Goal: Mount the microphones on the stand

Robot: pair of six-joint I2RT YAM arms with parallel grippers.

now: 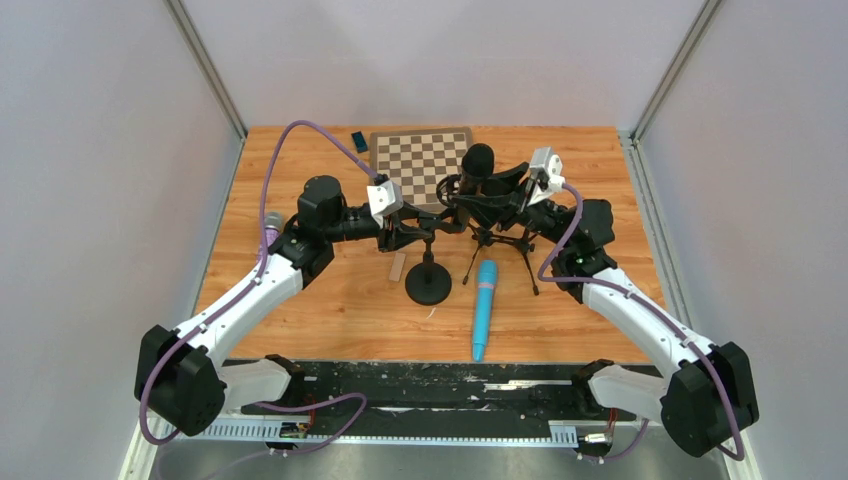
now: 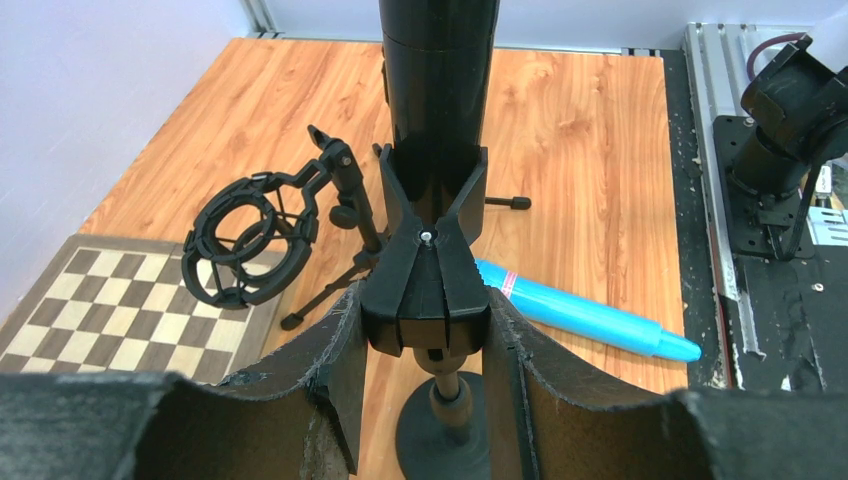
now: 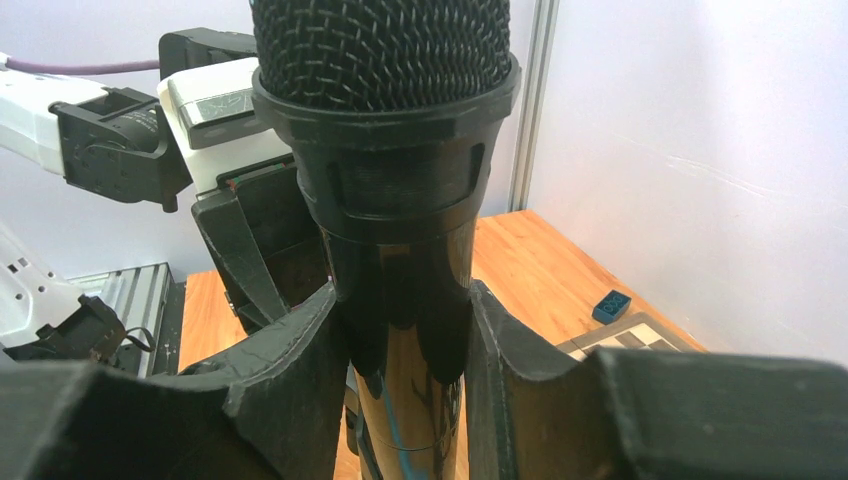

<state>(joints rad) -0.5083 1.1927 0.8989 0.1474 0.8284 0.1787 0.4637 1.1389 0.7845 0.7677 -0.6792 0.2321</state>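
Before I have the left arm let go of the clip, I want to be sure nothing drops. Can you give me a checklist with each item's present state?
1. Right gripper shut on the black microphone: ok.
2. Left gripper squeezing the clip by its tails: ok.
3. Microphone body seated between the clip's prongs: ok, in the left wrist view.
4. Clip able to hold the microphone unaided: cannot tell.
5. Stand base flat on the table: ok.
6. Blue microphone lying apart from the base: ok.

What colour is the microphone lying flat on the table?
The microphone is light blue, clearest in the left wrist view.
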